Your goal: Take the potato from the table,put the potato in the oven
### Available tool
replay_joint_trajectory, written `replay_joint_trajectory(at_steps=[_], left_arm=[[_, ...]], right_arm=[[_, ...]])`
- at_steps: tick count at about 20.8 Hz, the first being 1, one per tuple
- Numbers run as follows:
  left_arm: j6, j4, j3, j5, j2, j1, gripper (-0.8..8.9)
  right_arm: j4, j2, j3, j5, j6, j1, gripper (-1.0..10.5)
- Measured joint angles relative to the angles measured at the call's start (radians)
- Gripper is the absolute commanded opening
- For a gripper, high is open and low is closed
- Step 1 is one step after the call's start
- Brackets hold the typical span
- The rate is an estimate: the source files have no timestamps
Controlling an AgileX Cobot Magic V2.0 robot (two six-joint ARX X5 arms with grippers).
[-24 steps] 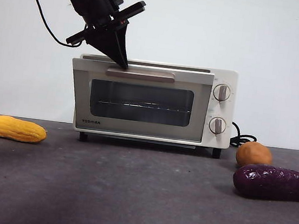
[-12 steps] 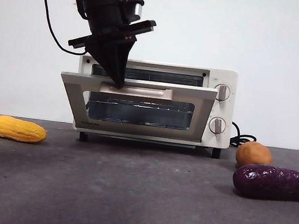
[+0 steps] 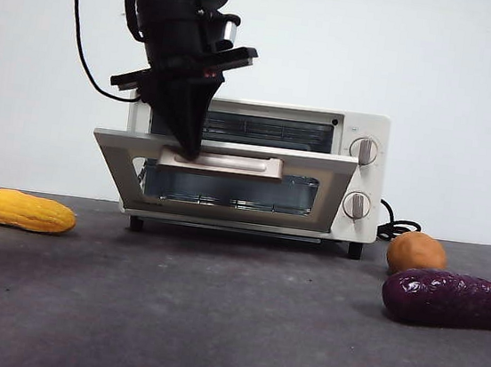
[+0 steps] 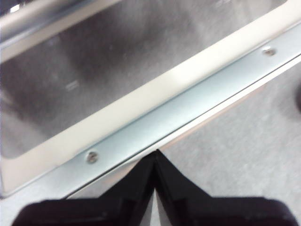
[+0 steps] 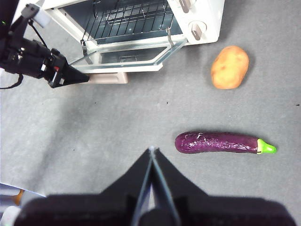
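The potato (image 3: 416, 253) lies on the table (image 3: 210, 322) to the right of the oven (image 3: 366, 163), behind the purple vegetable; it also shows in the right wrist view (image 5: 229, 67). The oven door (image 3: 218, 185) hangs partly open, tilted forward. My left gripper (image 3: 187, 151) comes down from above, shut, with its tips against the bar handle (image 3: 234, 163) at the door's top edge (image 4: 155, 127). My right gripper (image 5: 151, 150) hovers high over the table, shut and holding nothing, well away from the potato.
A long dark purple eggplant (image 3: 451, 300) lies in front of the potato at the right. A yellow corn cob (image 3: 27, 211) rests at the far left. The oven's black cable (image 3: 397, 227) coils behind the potato. The wire rack (image 5: 136, 19) shows inside the oven.
The oven door was slightly open a second ago and has swung down and forward. My left gripper has moved lower with the handle. The potato has not moved.
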Motion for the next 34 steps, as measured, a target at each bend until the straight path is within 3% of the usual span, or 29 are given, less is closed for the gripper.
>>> replay_joint_trajectory(at_steps=[8,21,23,25,30,34], left_arm=[[-0.001,-0.078,-0.015,0.0,0.092,-0.013,-0.07],[0.021,-0.098,-0.017,0.003,0.063,-0.006,-0.07],[0.024,-0.109,-0.017,0.022,-0.002,-0.006,-0.07],[0.026,-0.114,-0.017,0.025,-0.098,-0.01,-0.07],[0.026,-0.117,-0.017,0.026,-0.361,-0.035,-0.07],[0.026,-0.174,-0.016,0.014,-0.62,-0.056,-0.07]], right_arm=[[-0.002,0.0,0.0,0.0,0.0,0.0,0.0],[-0.023,0.002,0.0,0.001,-0.025,0.0,0.0],[-0.023,0.012,0.0,0.001,-0.026,0.0,0.5],[-0.022,0.04,0.002,0.001,-0.024,0.0,2.0],[0.007,0.151,0.002,0.005,-0.006,0.0,2.1],[0.135,0.238,0.002,0.075,0.032,0.011,3.1]])
